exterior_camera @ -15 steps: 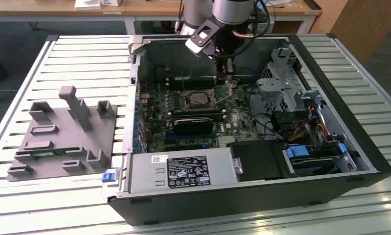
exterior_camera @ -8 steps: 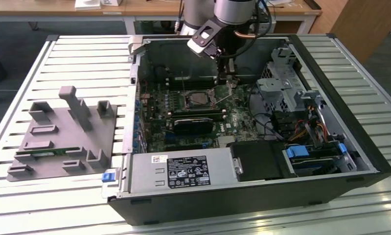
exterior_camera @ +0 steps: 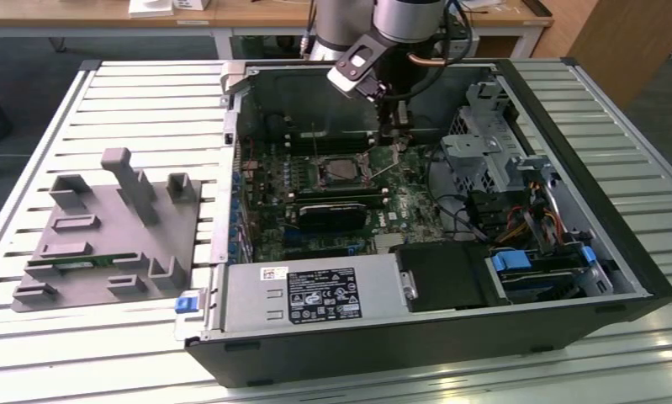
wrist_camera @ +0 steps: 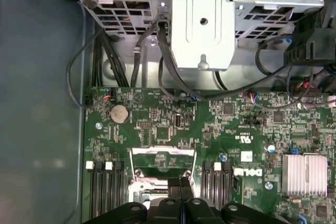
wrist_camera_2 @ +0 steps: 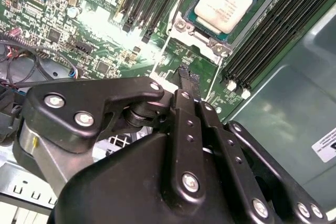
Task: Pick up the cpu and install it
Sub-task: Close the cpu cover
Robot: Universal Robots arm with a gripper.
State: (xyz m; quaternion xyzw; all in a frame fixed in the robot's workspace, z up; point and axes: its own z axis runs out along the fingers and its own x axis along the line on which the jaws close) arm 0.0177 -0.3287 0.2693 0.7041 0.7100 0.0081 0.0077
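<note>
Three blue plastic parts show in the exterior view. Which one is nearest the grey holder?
The blue part at the case's outer corner, beside the metal box. The other two sit among the drives, on the exterior view's right.

Computer case [exterior_camera: 425, 337]: we count one.
Cpu [wrist_camera_2: 226, 1]: we count one.
Pincer [wrist_camera_2: 188, 77]: one.
Grey fixture [exterior_camera: 111, 227]: one.
Coin battery [wrist_camera: 119, 113]: one.
Finned heatsink [wrist_camera: 303, 174]: one.

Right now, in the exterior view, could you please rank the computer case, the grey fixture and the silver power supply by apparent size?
Largest to smallest:
1. computer case
2. grey fixture
3. silver power supply
</note>
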